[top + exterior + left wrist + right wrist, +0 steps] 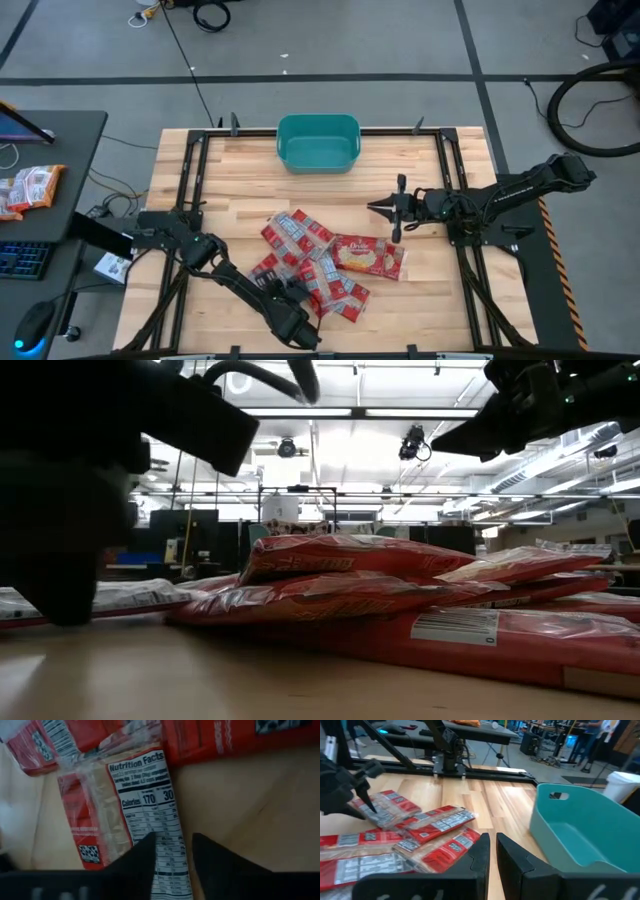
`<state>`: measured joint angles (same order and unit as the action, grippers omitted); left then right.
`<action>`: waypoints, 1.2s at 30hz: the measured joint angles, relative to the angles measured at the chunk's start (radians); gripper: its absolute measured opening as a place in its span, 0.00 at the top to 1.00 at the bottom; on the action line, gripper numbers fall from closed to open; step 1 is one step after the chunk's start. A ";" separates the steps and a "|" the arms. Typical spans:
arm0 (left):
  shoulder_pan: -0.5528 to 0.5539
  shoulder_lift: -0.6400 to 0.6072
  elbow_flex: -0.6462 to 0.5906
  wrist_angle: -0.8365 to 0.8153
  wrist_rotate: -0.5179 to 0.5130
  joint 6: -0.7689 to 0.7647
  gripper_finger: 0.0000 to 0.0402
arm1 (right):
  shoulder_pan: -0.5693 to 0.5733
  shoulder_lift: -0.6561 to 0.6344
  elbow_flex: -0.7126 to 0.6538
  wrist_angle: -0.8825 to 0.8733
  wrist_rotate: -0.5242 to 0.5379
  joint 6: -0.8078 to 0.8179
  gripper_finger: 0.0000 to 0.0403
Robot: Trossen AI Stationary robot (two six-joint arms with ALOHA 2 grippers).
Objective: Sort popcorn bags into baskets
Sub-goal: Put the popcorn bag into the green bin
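Several red popcorn bags lie in an overlapping heap in the middle of the table, the largest one carrying a yellow popcorn picture. The teal basket stands at the far edge. My left gripper points down at the near-left side of the heap. It is open, and its fingers stand on either side of the white nutrition-label edge of one bag. My right gripper hangs shut in the air between heap and basket, touching nothing. My left gripper comes at the bag from above with a finger on each side of its label edge. The bag lies flat on the table. Whether the fingers touch it I cannot tell.
A black frame runs along the table's edges. Bare wood shows between the heap and the basket. A desk on the left holds orange-white packets and a keyboard. Room furniture shows beyond the table.
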<state>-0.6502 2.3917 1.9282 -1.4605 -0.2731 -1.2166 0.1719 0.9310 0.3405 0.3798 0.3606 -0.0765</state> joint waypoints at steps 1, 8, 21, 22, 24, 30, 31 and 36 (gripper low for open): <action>0.000 0.000 0.000 -0.007 0.002 0.010 0.76 | 0.000 0.000 0.000 -0.001 -0.010 0.002 0.91; 0.012 -0.002 0.000 -0.037 0.038 0.079 0.98 | 0.000 0.000 0.000 -0.003 -0.026 0.003 0.91; 0.039 -0.097 0.022 -0.058 0.094 0.007 0.96 | 0.000 0.000 0.000 -0.011 -0.025 0.002 0.91; 0.035 -0.097 0.022 -0.068 0.099 -0.011 0.94 | 0.000 0.000 0.000 -0.015 -0.025 0.002 0.91; 0.030 -0.097 0.017 -0.082 0.110 -0.029 0.87 | 0.000 0.000 0.000 -0.018 -0.026 0.002 0.91; 0.026 -0.141 -0.008 -0.108 0.032 0.027 0.71 | 0.001 0.000 0.000 -0.017 -0.049 0.002 0.91; 0.033 -0.150 -0.021 -0.104 0.040 0.029 0.70 | 0.001 0.000 0.000 -0.017 -0.049 0.002 0.91; 0.047 -0.229 -0.163 0.000 0.049 0.031 0.73 | 0.002 0.000 0.000 -0.017 -0.059 0.003 0.91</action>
<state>-0.6037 2.1624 1.7655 -1.4601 -0.2244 -1.1854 0.1738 0.9310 0.3401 0.3630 0.3011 -0.0738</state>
